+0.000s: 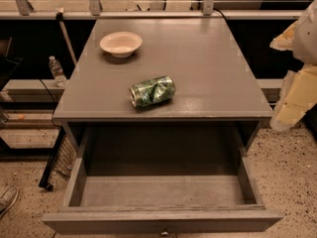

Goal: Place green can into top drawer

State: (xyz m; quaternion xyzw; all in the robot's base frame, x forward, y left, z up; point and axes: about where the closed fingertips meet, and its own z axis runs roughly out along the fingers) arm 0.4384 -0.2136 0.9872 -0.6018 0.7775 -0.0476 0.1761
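The green can [152, 90], crushed and dented with silver ends, lies on its side on the grey table top [208, 68], near the front edge and a little left of centre. The top drawer [163, 221] is pulled wide open below the table's front edge, and its inside looks bare. A small metal pull shows at the bottom of its front panel. My gripper [297, 83] is a pale cream and white shape at the right edge of the camera view, beside the table's right side, well to the right of the can and not touching it.
A cream round bowl [121, 43] stands at the back left of the table top. A plastic water bottle [57, 71] stands on a ledge to the left. A rail and metal frame run behind the table. A shoe [7, 199] shows at the lower left.
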